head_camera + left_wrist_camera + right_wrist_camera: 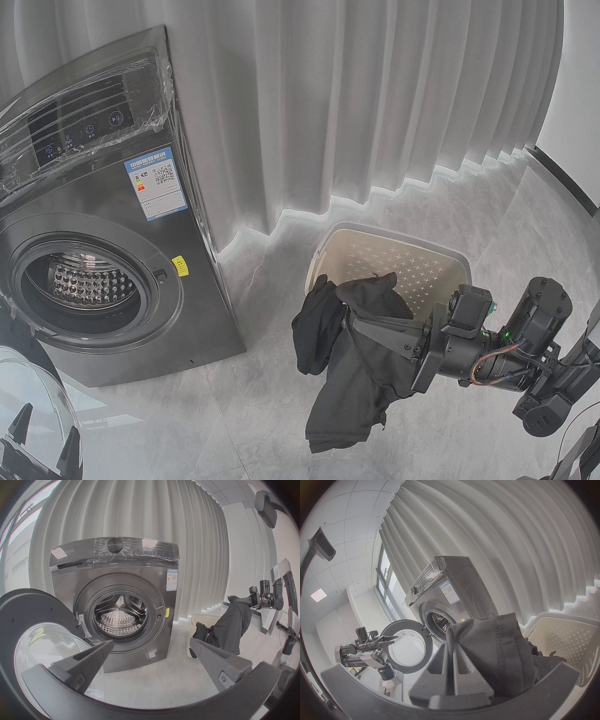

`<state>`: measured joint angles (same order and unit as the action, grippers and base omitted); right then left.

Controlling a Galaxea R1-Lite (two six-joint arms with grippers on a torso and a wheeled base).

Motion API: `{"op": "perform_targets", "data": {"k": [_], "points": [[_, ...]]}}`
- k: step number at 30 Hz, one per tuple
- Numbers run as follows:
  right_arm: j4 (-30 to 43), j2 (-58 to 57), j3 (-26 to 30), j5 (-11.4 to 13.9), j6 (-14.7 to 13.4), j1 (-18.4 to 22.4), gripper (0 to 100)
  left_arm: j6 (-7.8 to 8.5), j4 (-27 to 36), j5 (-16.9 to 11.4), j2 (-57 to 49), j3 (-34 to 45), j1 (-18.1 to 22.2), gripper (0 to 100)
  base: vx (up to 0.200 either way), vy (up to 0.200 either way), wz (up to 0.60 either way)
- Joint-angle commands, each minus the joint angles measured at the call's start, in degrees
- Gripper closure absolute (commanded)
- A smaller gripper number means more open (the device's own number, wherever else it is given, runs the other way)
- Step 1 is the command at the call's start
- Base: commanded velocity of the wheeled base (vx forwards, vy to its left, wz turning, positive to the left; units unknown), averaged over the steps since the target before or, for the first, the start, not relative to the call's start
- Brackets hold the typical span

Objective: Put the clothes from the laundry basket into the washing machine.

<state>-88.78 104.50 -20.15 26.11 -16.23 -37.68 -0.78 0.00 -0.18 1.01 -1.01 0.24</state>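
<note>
Head: R claw clenched on black garment, held up beside laundry basket so the cloth hangs free; one end drapes at the rim. Washing machine well apart, drum open to receive.
L wrist: L claw released, holding nothing, near open door.
R wrist: garment bunched at the shut fingers, drum ahead.
</note>
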Motion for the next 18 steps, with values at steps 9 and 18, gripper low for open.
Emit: {"op": "perform_targets", "data": {"k": [9,18], "points": [[-0.1,0.2,-0.3,0.1,0.2,-0.2,100,-0.01,0.0,0.0,-1.0,1.0,0.0,0,0.000,0.000,0.60],[-0.1,1.1,-0.1,0.2,0.2,-0.5,100,-0.01,0.0,0.0,-1.0,1.0,0.0,0,0.000,0.000,0.13]]}}
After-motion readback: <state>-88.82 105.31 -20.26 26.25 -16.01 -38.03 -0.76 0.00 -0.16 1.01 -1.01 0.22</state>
